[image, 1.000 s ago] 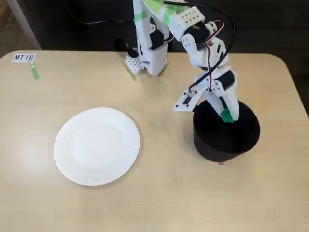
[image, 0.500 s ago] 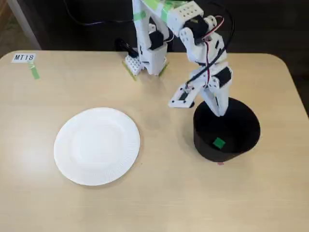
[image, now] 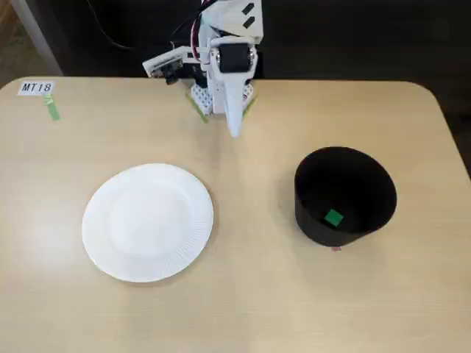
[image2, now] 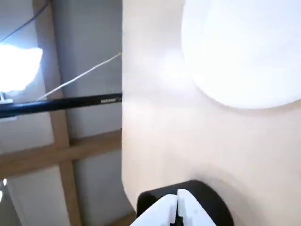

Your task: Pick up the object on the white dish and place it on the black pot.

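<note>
The tiny green cube [image: 333, 218] lies inside the black pot [image: 344, 193] at the right of the table in the fixed view. The white dish [image: 148, 221] at the left is bare. My white gripper [image: 235, 131] is folded back near the arm's base at the table's far edge, its jaws together and holding nothing. In the wrist view the gripper [image2: 177, 200] enters from the bottom with its fingertips touching. The black pot [image2: 211, 200] shows behind them and the white dish [image2: 244, 47] sits at the upper right. The cube is hidden in the wrist view.
An "MT18" label [image: 37, 87] with a green tape strip [image: 52, 108] sits at the far left corner of the table. The wrist view shows the table's edge [image2: 122, 141], a black bar [image2: 61, 103] and the ceiling beyond it.
</note>
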